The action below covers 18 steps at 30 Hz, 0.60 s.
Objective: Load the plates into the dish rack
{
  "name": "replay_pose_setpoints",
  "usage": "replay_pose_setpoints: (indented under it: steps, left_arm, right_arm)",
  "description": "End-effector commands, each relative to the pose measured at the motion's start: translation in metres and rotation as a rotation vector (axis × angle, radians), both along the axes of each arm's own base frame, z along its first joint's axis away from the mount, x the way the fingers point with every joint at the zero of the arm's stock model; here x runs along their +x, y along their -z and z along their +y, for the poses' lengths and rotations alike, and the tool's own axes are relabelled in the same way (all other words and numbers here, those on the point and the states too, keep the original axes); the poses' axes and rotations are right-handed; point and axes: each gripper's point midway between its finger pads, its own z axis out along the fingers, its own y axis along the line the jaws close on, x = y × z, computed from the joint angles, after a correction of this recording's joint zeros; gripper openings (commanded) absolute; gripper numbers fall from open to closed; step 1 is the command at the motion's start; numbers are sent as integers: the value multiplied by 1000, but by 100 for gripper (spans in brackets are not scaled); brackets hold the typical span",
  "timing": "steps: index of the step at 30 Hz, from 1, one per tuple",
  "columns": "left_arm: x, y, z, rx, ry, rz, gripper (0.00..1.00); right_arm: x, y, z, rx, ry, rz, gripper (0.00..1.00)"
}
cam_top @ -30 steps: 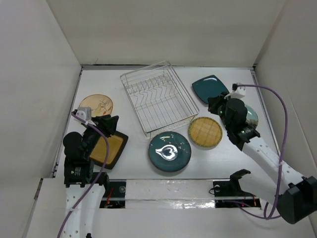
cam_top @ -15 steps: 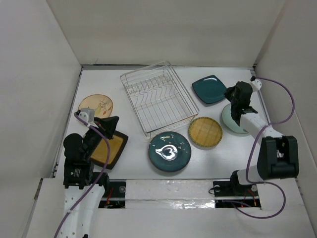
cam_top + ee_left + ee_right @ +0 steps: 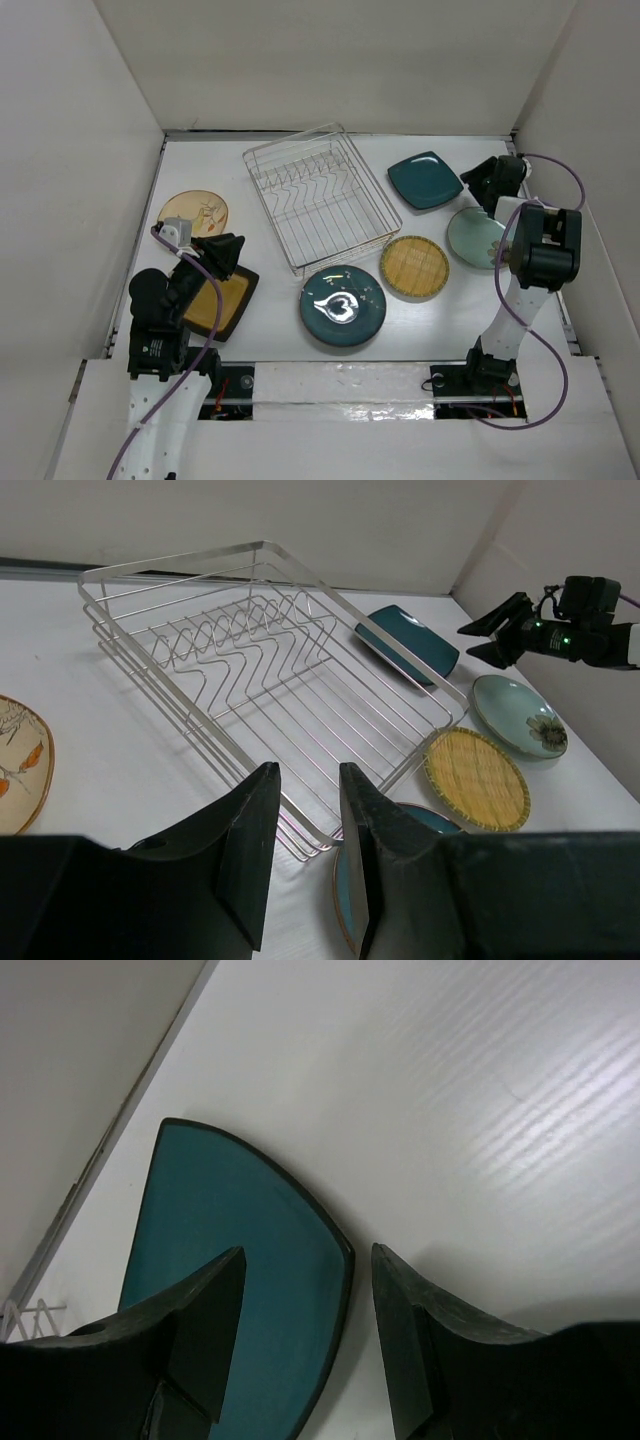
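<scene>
Six plates lie flat on the worktop and none is in the dish rack (image 3: 320,200), which sits skewed at the far middle. The dark teal squarish plate (image 3: 425,180) lies just right of the rack, near the far right corner. The pale green plate (image 3: 475,238) lies by the right edge, the yellow woven plate (image 3: 414,266) just off the rack's near right corner, and the glossy teal plate (image 3: 343,305) near the near edge. The mustard square plate (image 3: 222,303) and the tan plate (image 3: 195,213) lie at the left. The right gripper (image 3: 307,1255) is spread wide, empty, facing the dark teal plate's corner. The left gripper (image 3: 307,775) is parted narrowly, empty, above the mustard plate.
</scene>
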Motion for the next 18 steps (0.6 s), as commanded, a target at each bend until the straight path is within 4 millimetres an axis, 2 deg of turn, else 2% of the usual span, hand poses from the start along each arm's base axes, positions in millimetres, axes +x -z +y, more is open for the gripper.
replay_pose_setpoints:
  steps: [1, 2, 3, 7, 9, 14, 18]
  left_arm:
    - [1, -15, 0, 6, 2, -50, 28]
    - [2, -14, 0, 5, 0, -48, 28]
    - [2, -14, 0, 6, 0, -49, 28]
    - [3, -13, 1, 8, -4, -45, 28]
    - [3, -13, 0, 6, -4, -43, 28]
    - [3, -13, 1, 8, -9, -42, 28]
    - [4, -12, 1, 8, -11, -39, 28]
  right_arm:
    - [20, -13, 16, 32, -115, -38, 59]
    - [25, -16, 19, 46, -137, -42, 59]
    - [25, -3, 16, 69, -130, -13, 60]
    - [29, 18, 22, 139, -176, 32, 60]
    - [29, 24, 32, 177, -226, 49, 60]
    - [20, 41, 34, 208, -249, 89, 60]
    - [19, 53, 40, 236, -267, 97, 54]
